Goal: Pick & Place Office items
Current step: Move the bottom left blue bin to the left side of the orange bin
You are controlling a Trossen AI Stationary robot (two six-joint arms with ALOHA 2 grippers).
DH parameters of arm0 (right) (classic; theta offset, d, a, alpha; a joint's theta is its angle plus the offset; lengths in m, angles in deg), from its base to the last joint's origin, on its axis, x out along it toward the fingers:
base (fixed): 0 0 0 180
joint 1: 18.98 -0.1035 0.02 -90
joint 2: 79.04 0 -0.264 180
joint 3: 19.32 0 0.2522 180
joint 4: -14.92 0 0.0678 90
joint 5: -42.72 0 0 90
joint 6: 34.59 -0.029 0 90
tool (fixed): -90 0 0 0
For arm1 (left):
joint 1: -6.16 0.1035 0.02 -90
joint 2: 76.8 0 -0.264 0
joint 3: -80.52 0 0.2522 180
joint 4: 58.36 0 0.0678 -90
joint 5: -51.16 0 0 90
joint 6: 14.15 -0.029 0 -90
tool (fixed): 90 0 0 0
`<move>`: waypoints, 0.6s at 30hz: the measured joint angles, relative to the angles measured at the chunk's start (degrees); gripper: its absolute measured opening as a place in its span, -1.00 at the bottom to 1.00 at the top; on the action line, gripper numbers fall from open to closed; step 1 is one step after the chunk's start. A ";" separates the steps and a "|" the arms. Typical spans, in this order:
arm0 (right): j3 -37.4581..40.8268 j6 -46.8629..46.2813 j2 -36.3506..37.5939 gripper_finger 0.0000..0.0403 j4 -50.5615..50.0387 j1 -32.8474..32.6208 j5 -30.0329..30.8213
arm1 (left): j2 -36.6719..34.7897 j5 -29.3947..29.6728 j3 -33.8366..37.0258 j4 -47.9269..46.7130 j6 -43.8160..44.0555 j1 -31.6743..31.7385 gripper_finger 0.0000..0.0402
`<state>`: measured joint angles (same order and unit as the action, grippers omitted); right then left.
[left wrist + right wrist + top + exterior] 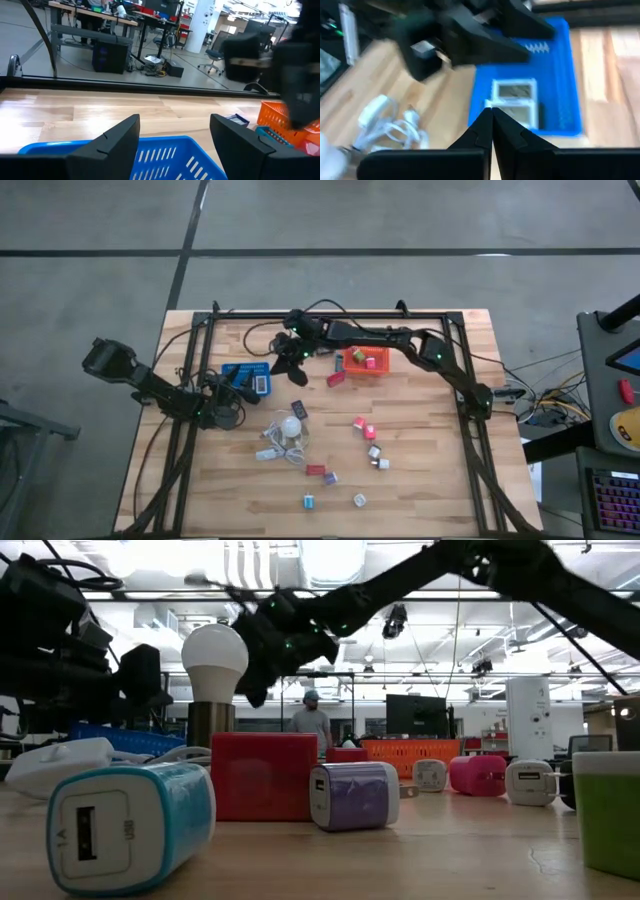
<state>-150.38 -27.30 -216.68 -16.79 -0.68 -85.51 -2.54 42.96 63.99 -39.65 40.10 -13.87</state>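
Observation:
Office items lie scattered on the wooden table: a red block (336,379), a pink piece (359,423), white cubes (373,450), a bluish bit (309,502). A white flat device with grey display panels (514,92) lies in the blue basket (232,368); red pieces (371,364) sit in the orange basket (380,372). My left gripper (175,122) is open, level, at the blue basket's near-left side with nothing between its fingers. My right gripper (492,112) is shut and empty, hanging above the table just right of the blue basket (560,60).
A white bulb (291,426) with a white cord (270,448) lies mid-table. In the low view a teal charger (130,825), a red block (265,775) and a purple cube (355,795) stand near the camera. A black frame (330,315) edges the table.

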 joint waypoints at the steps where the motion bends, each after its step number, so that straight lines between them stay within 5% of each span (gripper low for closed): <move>1: -1.70 0.38 -1.13 -0.96 -2.09 0.29 -0.31 | 0.00 -0.01 -0.13 0.06 -0.01 0.00 0.23; 18: -17.66 2.08 -11.50 -0.96 -13.69 0.39 -2.35 | 0.32 0.70 -0.48 0.10 -0.84 0.07 0.23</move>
<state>-168.04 -25.23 -228.18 -30.48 -0.28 -87.85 -2.21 43.66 63.51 -39.55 39.25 -13.80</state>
